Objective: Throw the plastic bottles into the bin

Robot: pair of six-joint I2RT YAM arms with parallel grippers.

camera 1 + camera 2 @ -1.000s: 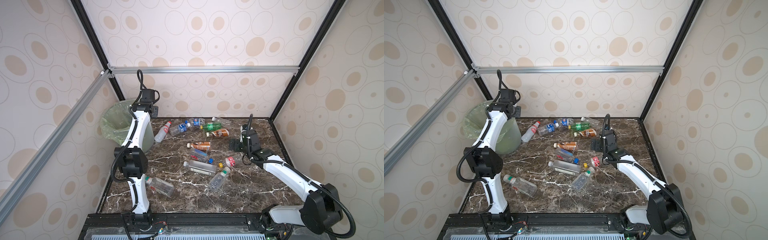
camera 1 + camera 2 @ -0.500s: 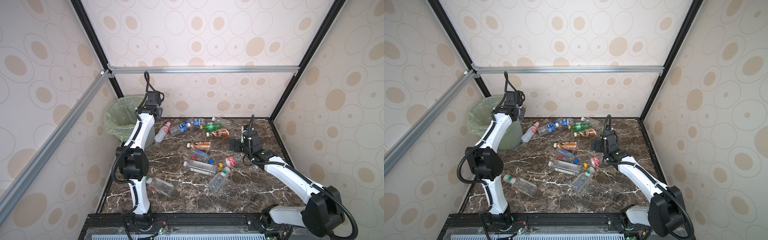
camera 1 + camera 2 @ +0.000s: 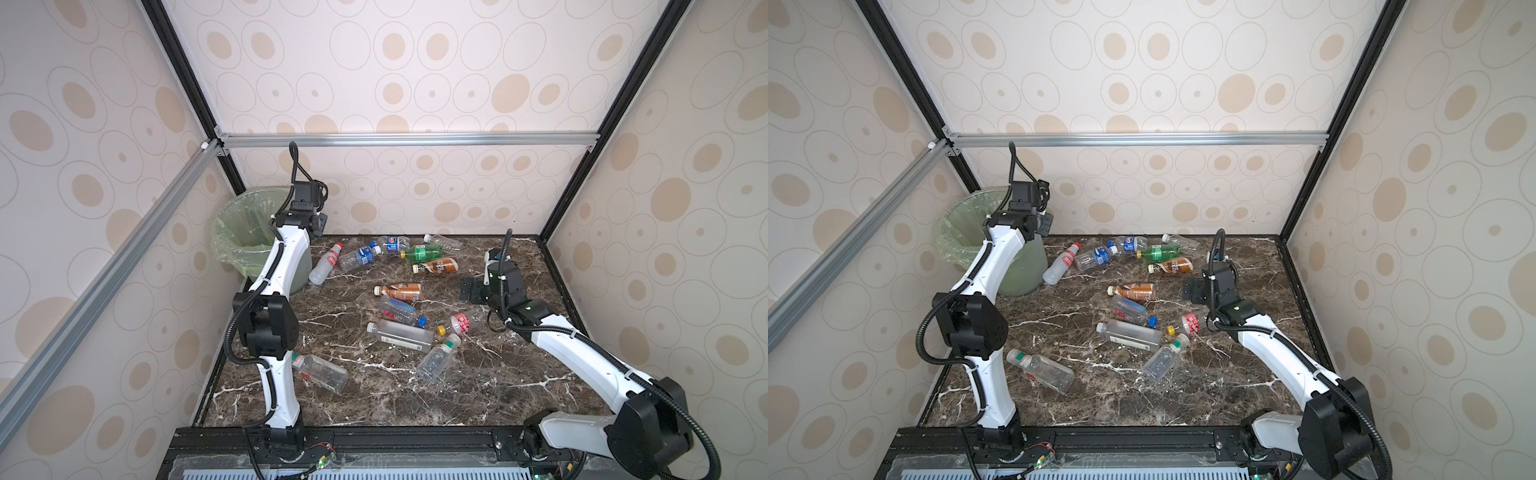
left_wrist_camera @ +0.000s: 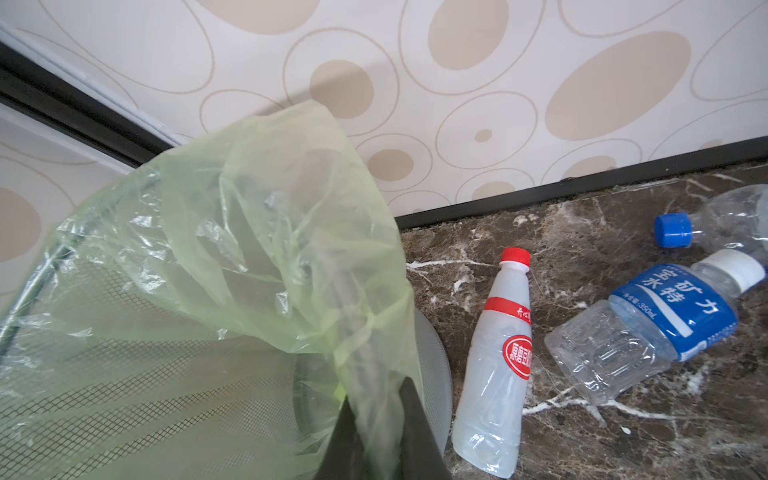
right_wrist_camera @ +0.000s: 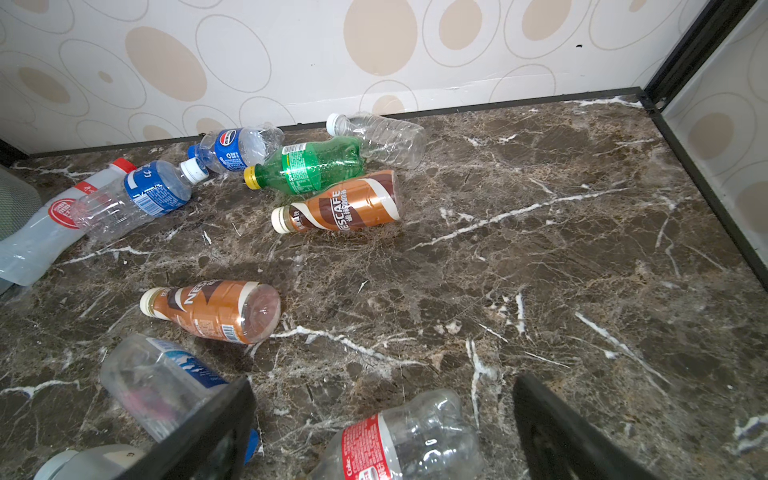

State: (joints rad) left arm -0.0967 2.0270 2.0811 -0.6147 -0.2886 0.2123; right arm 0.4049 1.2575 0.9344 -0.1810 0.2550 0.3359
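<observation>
L gripper (image 4: pixel 379 390) fingers pinch the green liner (image 4: pixel 270 249) of the bin (image 3: pixel 226 249), at 10 o'clock on the table (image 3: pixel 519 374). R gripper (image 5: pixel 384 384), fingers spread wide, hangs at 3 o'clock over a red-label bottle (image 5: pixel 399 440); other bottles (image 3: pixel 405 336) lie strewn 12 o'clock to ctr, one at 7.

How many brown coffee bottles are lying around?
2. One brown-labelled plastic coffee bottle lies beside the green plastic bottle at the back; the other brown bottle lies nearer the middle. The green-lined bin's inside is partly hidden.
</observation>
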